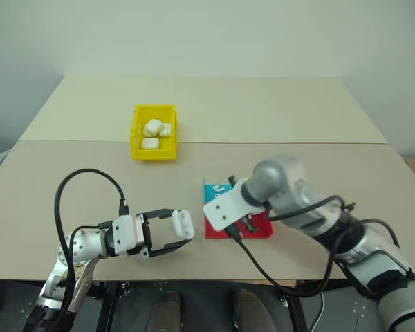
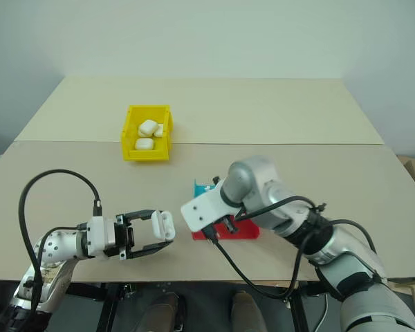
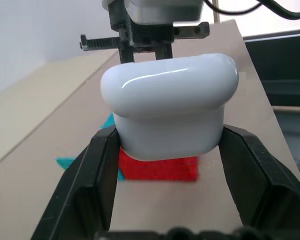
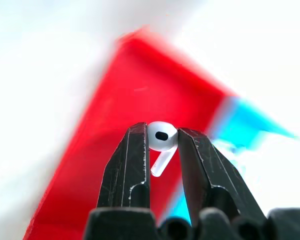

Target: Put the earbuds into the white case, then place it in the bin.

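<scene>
My left gripper (image 1: pixel 178 235) is clamped on the small glossy white rounded case (image 1: pixel 183 223), lid open, held above the tan table (image 1: pixel 277 117) at my 7 o'clock. My right gripper (image 4: pixel 162 140) pinches one tiny white stemmed earbud (image 4: pixel 161 141) between its black fingers, above the flat red-and-blue tray (image 1: pixel 214 227) at 6 o'clock. The small yellow plastic bin (image 1: pixel 137 131) sits at 11 o'clock, well apart, with white cases inside.

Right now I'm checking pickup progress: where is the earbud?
In the right wrist view, the earbud is pinched between the right gripper fingertips, above the red-and-blue tray.
</scene>
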Controlling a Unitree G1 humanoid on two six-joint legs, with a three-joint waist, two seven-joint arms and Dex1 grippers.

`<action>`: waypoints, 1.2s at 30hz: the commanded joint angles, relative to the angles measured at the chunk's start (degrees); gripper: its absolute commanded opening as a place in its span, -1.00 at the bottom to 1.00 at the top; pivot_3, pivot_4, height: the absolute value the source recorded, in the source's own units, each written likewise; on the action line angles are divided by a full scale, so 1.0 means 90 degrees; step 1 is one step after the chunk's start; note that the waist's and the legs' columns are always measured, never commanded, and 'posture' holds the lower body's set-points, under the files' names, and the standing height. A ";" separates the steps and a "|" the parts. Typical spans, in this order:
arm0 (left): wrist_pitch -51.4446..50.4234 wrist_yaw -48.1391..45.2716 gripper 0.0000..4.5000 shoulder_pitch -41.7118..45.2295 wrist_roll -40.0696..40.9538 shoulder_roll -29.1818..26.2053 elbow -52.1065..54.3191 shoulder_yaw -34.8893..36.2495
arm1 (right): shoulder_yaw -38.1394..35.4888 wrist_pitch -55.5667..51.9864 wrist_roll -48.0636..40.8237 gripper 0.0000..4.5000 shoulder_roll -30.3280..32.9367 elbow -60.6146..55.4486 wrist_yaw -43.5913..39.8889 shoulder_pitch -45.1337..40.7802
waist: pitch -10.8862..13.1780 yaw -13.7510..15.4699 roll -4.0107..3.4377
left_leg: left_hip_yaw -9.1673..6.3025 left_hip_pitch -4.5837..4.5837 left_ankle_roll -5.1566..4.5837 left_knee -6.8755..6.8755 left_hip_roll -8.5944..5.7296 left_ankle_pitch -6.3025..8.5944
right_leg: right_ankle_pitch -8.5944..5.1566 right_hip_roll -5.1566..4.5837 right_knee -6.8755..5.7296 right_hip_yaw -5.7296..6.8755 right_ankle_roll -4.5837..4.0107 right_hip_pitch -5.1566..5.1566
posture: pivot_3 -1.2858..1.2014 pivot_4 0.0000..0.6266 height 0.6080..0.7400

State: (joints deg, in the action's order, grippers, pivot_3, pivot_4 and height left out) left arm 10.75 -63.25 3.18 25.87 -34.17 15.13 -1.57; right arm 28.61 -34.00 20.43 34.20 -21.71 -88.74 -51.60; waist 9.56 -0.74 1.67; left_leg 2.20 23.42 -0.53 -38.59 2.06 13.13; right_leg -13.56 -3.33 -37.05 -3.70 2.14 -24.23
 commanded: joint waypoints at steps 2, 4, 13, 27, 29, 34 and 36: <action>-0.0420 -0.0053 0.21 0.0431 0.0436 0.0116 0.0398 -0.0168 | -0.1824 -0.1065 -0.0894 -0.70 0.0262 -0.0472 0.0460 -0.0178 | 0.0000 -0.0004 0.0000 | -0.0001 0.0000 0.0000 0.0001 -0.0001 0.0000 | 0.0000 0.0000 0.0002 0.0000 0.0000 0.0001 | 0.03 -0.52 1.00; -0.0526 -0.0155 0.21 0.0690 0.0518 0.0236 0.0344 -0.0301 | -0.2706 -0.1216 -0.1477 -0.70 0.0169 -0.0622 0.0805 0.0014 | 0.0000 -0.0004 0.0001 | 0.0000 -0.0001 0.0000 0.0005 -0.0002 0.0000 | 0.0000 0.0001 0.0005 0.0000 0.0000 0.0003 | 0.03 -0.52 1.00; -0.0707 -0.0601 0.21 0.1614 0.0549 0.0559 0.0077 -0.0634 | -0.5446 -0.0022 -0.4682 -0.70 -0.1541 -0.1321 0.2128 0.1073 | 0.0000 -0.0036 0.0002 | -0.0008 -0.0004 0.0000 0.0019 -0.0002 0.0000 | 0.0000 0.0014 0.0009 -0.0006 0.0001 0.0011 | 0.03 -0.52 1.00; -0.1183 -0.0310 0.21 0.1813 0.0678 0.0501 0.0686 -0.0506 | -0.4451 0.2391 -0.6156 -0.70 -0.1853 -0.0973 0.2113 0.2431 | 0.0000 -0.0057 0.0001 | -0.0011 -0.0008 0.0000 0.0020 -0.0004 -0.0001 | 0.0000 0.0012 0.0008 -0.0008 0.0005 0.0011 | 0.03 -0.52 1.00; -0.1232 -0.0296 0.21 0.1770 0.0699 0.0463 0.0763 -0.0475 | -0.4283 0.2619 -0.6191 -0.70 -0.1712 -0.0852 0.1927 0.2480 | 0.0000 -0.0054 0.0001 | -0.0009 -0.0008 0.0000 0.0020 -0.0005 -0.0001 | 0.0000 0.0010 0.0007 -0.0010 0.0006 0.0010 | 0.03 -0.52 1.00; -0.1239 -0.0233 0.21 0.1724 0.0707 0.0464 0.0837 -0.0420 | -0.3940 0.3121 -0.6119 -0.70 -0.1439 -0.0540 0.1715 0.2541 | 0.0000 -0.0053 0.0001 | -0.0009 -0.0012 0.0000 0.0020 -0.0004 -0.0001 | 0.0000 0.0012 0.0007 -0.0010 0.0005 0.0012 | 0.03 -0.52 1.00; -0.1218 -0.0227 0.21 0.1681 0.0681 0.0444 0.0851 -0.0414 | -0.3817 0.3308 -0.6065 -0.70 -0.1340 -0.0425 0.1649 0.2587 | 0.0000 -0.0049 0.0001 | -0.0009 -0.0011 0.0000 0.0020 -0.0004 -0.0001 | 0.0000 0.0012 0.0007 -0.0010 0.0006 0.0012 | 0.03 -0.52 1.00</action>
State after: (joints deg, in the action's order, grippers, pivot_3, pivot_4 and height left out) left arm -0.38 -65.73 18.51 31.44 -29.89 20.57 -6.36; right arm -6.16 -6.82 -33.99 21.36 -25.47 -73.32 -28.38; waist 9.56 -1.19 1.68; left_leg 2.12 23.32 -0.53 -38.41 2.02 13.12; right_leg -13.57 -3.22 -36.98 -3.79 2.19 -24.12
